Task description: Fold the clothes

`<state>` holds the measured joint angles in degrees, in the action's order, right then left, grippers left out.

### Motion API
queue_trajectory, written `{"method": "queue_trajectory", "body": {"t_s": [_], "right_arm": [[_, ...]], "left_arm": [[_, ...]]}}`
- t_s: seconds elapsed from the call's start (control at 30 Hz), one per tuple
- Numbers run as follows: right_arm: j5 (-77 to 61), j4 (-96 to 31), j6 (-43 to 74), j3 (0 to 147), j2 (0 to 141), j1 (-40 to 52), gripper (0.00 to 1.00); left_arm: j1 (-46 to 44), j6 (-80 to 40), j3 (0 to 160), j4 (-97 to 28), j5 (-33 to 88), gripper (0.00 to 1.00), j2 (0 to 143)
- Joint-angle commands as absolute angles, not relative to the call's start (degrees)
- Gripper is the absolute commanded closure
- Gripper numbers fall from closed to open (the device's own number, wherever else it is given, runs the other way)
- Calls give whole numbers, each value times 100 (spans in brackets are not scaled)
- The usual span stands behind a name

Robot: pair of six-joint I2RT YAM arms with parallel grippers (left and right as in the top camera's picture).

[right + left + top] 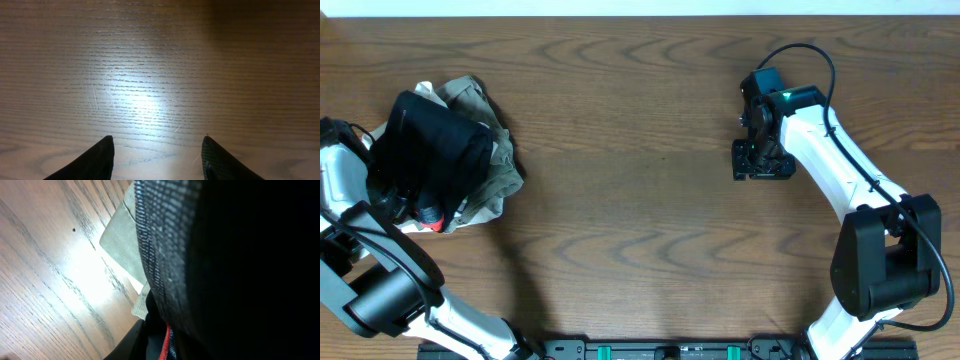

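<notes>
The pants (430, 150) lie as a compact black bundle at the left edge of the desk (640, 200), resting on top of a crumpled khaki garment (498, 172). By the look of it, the folding is done and the step in hand is setting the bundle down on the pile. The left tool (392, 198) is pressed against the near side of the bundle. Its fingers are nearly shut, most likely clamped on cloth. The next move probably calls for a full release and a straight lift clear, so the fold is not dragged open. The right tool (763, 168) hangs well apart from the clothes over bare wood, fingers spread with nothing between them. Only the left wrist view shows the grey waistband (165, 255) and its red edging (165, 345) close up, with khaki cloth beneath. Only the overhead view shows the whole pile and both arms.
</notes>
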<state>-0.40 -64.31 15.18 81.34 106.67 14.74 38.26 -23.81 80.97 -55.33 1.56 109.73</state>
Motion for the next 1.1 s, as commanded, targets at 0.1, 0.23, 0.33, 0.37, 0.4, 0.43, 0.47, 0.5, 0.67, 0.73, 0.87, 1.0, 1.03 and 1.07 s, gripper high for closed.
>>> {"method": "queue_trajectory", "body": {"t_s": [0.1, 0.23, 0.33, 0.37, 0.4, 0.43, 0.47, 0.5, 0.67, 0.73, 0.87, 1.0, 1.03, 1.07], "right_arm": [[21, -6425, 1406, 8125, 10652, 1420, 46], [21, -6405, 1406, 8125, 10652, 1420, 46], [21, -6403, 1404, 8125, 10652, 1422, 46], [21, -6399, 1404, 8125, 10652, 1422, 46], [21, -6392, 1406, 8125, 10652, 1422, 46], [21, -6388, 1406, 8125, 10652, 1420, 46], [21, -6388, 1406, 8125, 10652, 1420, 45], [21, -6390, 1406, 8125, 10652, 1422, 46], [19, -6381, 1406, 8125, 10652, 1422, 46], [19, -6368, 1406, 8125, 10652, 1420, 46], [19, -6361, 1406, 8125, 10652, 1422, 46], [16, -6366, 1409, 8125, 10652, 1422, 46], [16, -6364, 1409, 8125, 10652, 1422, 46], [19, -6364, 1409, 8125, 10652, 1422, 46]], "left_arm": [[3754, -2366, 8132, -5572, 860, 75, 10864], [3754, -2366, 8180, -5601, 858, 69, 10398], [3754, -2366, 8219, -5579, 858, 60, 9972], [3754, -2368, 8228, -5557, 858, 57, 9813], [3754, -2366, 8232, -5535, 858, 53, 9677], [3754, -2366, 8232, -5516, 858, 51, 9522], [3754, -2368, 8232, -5509, 858, 49, 9395], [3754, -2366, 8232, -5507, 858, 48, 9277], [3754, -2167, 8232, -5404, 1420, 45, 8783], [3754, -1973, 8232, -5196, 2226, 41, 8711], [3754, -1804, 8230, -4831, 3546, 39, 8785], [3752, -1804, 8130, -4880, 3922, 38, 8956], [3752, -1804, 8079, -4906, 3924, 38, 9006], [3752, -1804, 8016, -4945, 3924, 37, 9072]]}}
